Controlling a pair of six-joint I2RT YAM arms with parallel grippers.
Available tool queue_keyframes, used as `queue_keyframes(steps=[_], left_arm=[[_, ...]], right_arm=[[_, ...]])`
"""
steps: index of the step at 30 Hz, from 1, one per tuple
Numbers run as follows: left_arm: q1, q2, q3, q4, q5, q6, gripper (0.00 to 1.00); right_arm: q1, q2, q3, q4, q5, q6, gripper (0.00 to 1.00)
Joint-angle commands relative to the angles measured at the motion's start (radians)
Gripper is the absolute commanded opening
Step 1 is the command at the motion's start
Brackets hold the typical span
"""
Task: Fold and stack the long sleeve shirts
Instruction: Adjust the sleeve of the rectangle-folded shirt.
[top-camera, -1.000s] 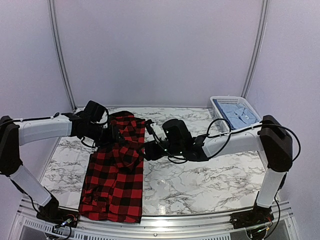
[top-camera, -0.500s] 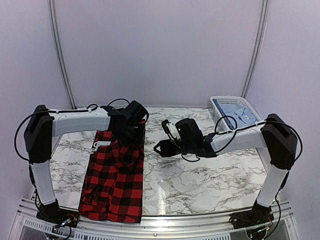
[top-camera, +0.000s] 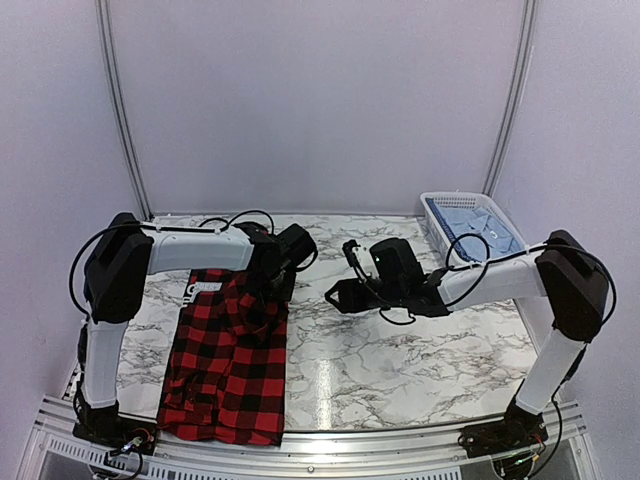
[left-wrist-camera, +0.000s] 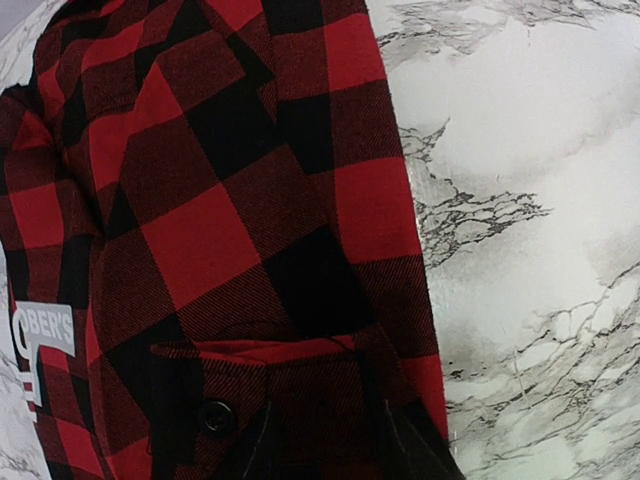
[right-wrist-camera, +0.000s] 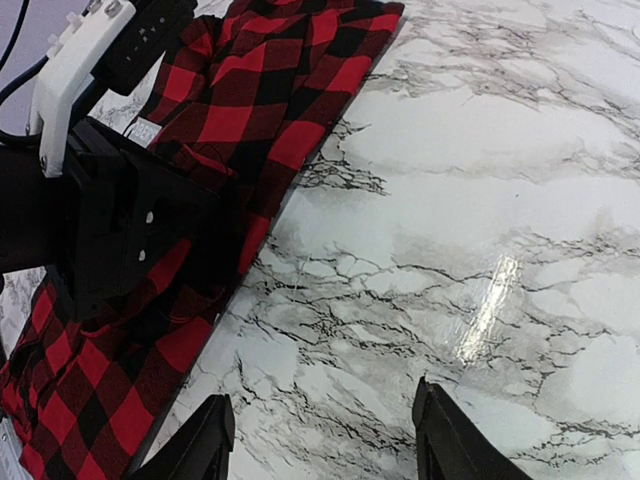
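The red-and-black check shirt (top-camera: 230, 350) lies lengthwise on the left of the marble table, folded narrow. It also shows in the left wrist view (left-wrist-camera: 200, 240) and the right wrist view (right-wrist-camera: 280, 90). My left gripper (top-camera: 268, 295) is at the shirt's upper right edge, closing over a buttoned pocket. My right gripper (top-camera: 335, 296) is open and empty over bare marble, just right of the shirt (right-wrist-camera: 320, 440). The pale blue shirt (top-camera: 475, 225) lies in the white basket.
The white lattice basket (top-camera: 440, 200) stands at the back right corner. My left arm (right-wrist-camera: 110, 200) reaches across the shirt's top. A white label (top-camera: 203, 287) shows on the shirt. The table's near metal edge (top-camera: 380, 440) runs along the front.
My left gripper has shifted a little to the right over the shirt. My right gripper has drawn back to the right, off the shirt.
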Motion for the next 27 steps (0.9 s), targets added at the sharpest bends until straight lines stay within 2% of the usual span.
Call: queue_keyframes(steps=[1, 11, 18, 27], left_arm=[[0.0, 0.005, 0.01, -0.043, -0.072, 0.02, 0.3], [-0.001, -0.009, -0.008, -0.038, -0.058, 0.043, 0.0], [-0.001, -0.074, -0.037, -0.019, -0.017, 0.062, 0.0], [-0.028, -0.305, -0.232, 0.13, 0.245, 0.143, 0.0]], right_arm=[[-0.003, -0.026, -0.007, 0.028, -0.012, 0.017, 0.57], [-0.003, -0.024, 0.012, 0.013, -0.015, 0.019, 0.57], [-0.004, -0.011, 0.021, 0.001, -0.015, 0.019, 0.57], [-0.004, 0.024, 0.059, -0.014, -0.01, 0.003, 0.57]])
